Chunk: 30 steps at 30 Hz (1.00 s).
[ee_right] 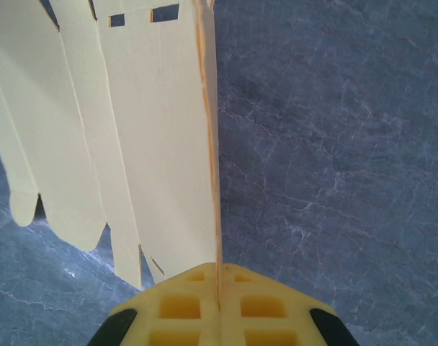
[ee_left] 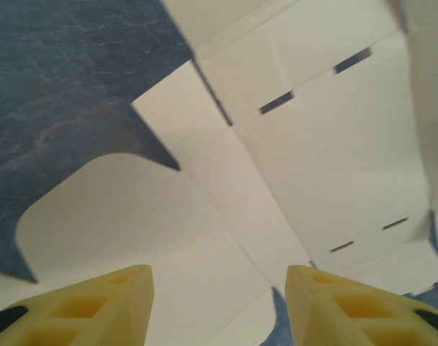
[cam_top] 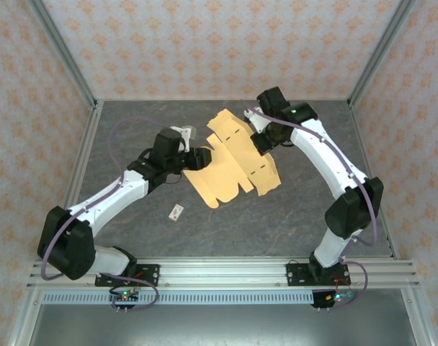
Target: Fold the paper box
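Note:
The paper box point(cam_top: 233, 162) is a flat tan die-cut sheet with flaps and slots, in the middle of the dark table. My right gripper point(cam_top: 261, 140) is shut on the sheet's far right edge. In the right wrist view the thin edge runs straight into the closed yellow fingertips point(ee_right: 219, 277), and the paper box point(ee_right: 147, 144) hangs to their left, raised off the table. My left gripper point(cam_top: 201, 158) is at the sheet's left side. Its yellow fingers point(ee_left: 96, 303) stand well apart over a rounded flap of the paper box point(ee_left: 204, 216), gripping nothing.
A tiny white tag point(cam_top: 177, 212) lies on the table in front of the sheet, near the left arm. Metal frame posts and patterned walls close in the table on the left, back and right. Bare dark tabletop point(cam_top: 276, 223) lies in front of the sheet.

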Available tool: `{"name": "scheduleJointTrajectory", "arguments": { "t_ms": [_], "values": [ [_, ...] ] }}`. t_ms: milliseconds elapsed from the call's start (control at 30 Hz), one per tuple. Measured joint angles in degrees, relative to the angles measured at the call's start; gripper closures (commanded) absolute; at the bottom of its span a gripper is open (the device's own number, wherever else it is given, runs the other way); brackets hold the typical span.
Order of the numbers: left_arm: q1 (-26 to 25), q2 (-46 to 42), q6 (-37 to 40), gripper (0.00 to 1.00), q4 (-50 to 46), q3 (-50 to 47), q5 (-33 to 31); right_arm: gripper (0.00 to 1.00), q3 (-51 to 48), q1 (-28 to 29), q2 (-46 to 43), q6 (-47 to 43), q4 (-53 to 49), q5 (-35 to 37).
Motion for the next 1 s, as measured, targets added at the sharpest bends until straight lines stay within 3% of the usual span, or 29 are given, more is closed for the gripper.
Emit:
{"name": "scheduleJointTrajectory", "arguments": {
  "t_ms": [233,400,767,1000],
  "values": [
    [-1.9,10.36,-8.76,0.66,9.16,0.24,1.66,1.0,3.39,1.14,7.02,0.94,-1.68,2.27],
    [-2.91,18.01,-15.04,0.71,14.16,0.87,3.34,1.0,5.05,1.11,8.37,1.11,-2.1,2.51],
    [-5.84,22.43,-22.58,0.8,22.71,5.14,4.39,1.0,6.91,1.14,8.41,1.11,-3.1,2.56],
    [-5.84,24.0,-24.22,0.85,23.37,5.14,4.15,1.0,7.32,1.14,8.48,1.14,-3.56,2.73]
  ]
}}
